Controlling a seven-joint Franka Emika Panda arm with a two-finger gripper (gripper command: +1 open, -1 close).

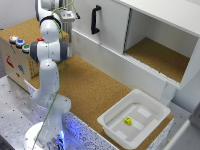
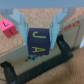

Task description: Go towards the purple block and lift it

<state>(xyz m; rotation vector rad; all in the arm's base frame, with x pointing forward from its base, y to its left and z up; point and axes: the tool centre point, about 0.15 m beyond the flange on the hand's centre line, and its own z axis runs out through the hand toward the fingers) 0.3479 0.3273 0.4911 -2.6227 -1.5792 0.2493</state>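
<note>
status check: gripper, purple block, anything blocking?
Gripper fingers straddle purple block, closed on it. Block well above the cork surface; lifted. Pink block off to the side, black handle close by; nothing between.

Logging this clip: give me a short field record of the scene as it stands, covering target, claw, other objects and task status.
target: purple block with yellow letters, seen in the wrist view
claw: claw straddling the block, one finger on each side; block held
pink block: pink block lying beside the target, apart from it
black handle: black handle in the wrist view, near the block
bin: white bin on the cork counter, holding a small yellow cube
cabinet: open compartment in the exterior view
task status: block grasped and lifted
</note>
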